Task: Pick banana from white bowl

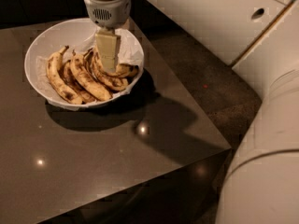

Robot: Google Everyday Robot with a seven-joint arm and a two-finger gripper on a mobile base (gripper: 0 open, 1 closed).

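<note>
Quick count: one white bowl on one dark table, with crumpled white paper lining the inside. Inside the bowl, five bananas at a best guess: a bunch of seemingly four long spotted ones fanned across the left and middle, plus the banana lying at the right side of the bowl, just inside the rim. Hard to be sure of that count with all the overlapping and the brown skins. One gripper, hanging straight down over the right half of the bowl, lower end right at the banana and covering its left part. Can't tell whether spread, closed or actually gripping anything from this angle. Stem end of the banana hidden too. Wrist housing above the bowl cut off at the top edge of view. Right of the bowl and well away, a big cream robot body, also cut off at the edge.
</note>
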